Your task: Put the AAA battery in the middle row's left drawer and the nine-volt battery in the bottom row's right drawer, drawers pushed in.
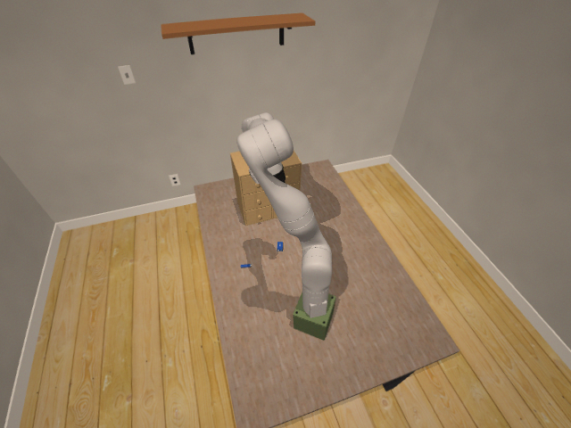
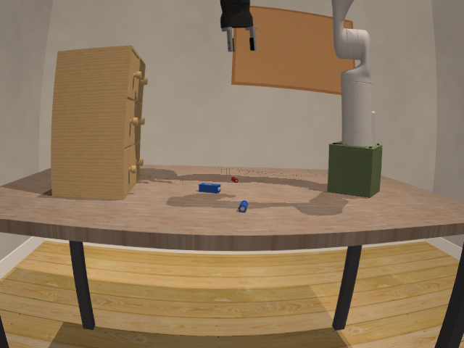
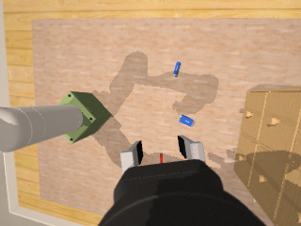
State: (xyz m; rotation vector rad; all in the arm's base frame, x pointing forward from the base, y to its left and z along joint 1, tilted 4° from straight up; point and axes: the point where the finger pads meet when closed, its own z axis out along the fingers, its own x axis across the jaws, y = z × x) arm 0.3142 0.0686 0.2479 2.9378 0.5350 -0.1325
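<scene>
High up, the gripper [image 2: 239, 39] hangs fully open — empty — above the table [image 2: 112, 217].

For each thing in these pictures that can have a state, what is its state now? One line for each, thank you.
hand: open, holding nothing, high above the table.
small chest: upright on the table; its drawers look pushed in.
blue block-shaped battery: lying flat on the table, untouched.
blue cylindrical battery: lying on its side, free.
small red cylinder: lying on the table, free.

grey walls [image 1: 350, 92]; plank floor [image 1: 115, 322]; wooden wall shelf [image 1: 237, 23]
</scene>
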